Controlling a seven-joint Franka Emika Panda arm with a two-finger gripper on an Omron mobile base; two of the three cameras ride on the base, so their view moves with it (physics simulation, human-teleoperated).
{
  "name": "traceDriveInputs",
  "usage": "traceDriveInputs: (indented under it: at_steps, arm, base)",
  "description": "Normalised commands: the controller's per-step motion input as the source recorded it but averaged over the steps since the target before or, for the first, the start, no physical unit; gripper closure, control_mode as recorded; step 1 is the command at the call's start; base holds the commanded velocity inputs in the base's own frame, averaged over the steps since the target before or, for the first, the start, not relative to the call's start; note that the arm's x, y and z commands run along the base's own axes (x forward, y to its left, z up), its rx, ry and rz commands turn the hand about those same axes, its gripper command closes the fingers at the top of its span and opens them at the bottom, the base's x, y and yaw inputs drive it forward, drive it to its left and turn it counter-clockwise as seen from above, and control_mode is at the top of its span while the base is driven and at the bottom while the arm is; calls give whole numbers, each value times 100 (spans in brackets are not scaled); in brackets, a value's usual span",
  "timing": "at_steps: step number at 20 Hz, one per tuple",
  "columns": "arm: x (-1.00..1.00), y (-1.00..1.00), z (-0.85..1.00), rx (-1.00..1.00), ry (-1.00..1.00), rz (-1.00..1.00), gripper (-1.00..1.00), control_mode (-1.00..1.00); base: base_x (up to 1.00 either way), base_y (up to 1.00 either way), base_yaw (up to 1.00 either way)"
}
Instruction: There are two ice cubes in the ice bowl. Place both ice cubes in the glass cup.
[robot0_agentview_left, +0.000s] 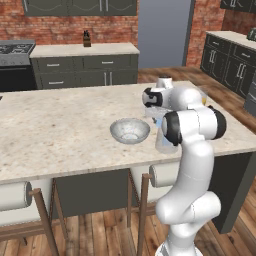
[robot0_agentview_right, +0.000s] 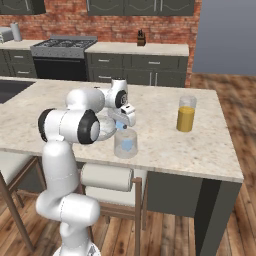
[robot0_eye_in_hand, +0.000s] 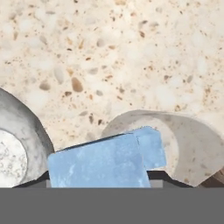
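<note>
Pinching one cube (robot0_eye_in_hand: 98, 161) between the tips of the claw (robot0_agentview_right: 122, 124); hanging short of the cup (robot0_agentview_right: 125, 144), which is off to the right; second cube (robot0_agentview_right: 128, 144) already inside; bowl (robot0_agentview_left: 130, 130) close beside; only the move across over the cup and release left.

The arm hides most of the glass cup (robot0_agentview_left: 164, 142) in the left base view. The ice bowl (robot0_eye_in_hand: 17, 144) is cut by the hand view's left edge.

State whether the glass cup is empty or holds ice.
Holds ice: one ice cube lies inside the glass cup, seen through its clear wall.
</note>
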Motion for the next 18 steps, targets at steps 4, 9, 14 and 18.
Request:
traceDriveInputs:
  at_steps: [4,9,14,18]
  arm:
    - [0,-21,-40,0,2,-5,100,-100]
    - [-10,-20,-40,0,2,0,100,-100]
    - [-52,-4,-1,0,0,0,100,-100]
    - [-45,-15,0,0,-1,0,100,-100]
  base:
    - [0,0,0]
    - [0,0,0]
    - [0,0,0]
    - [0,0,0]
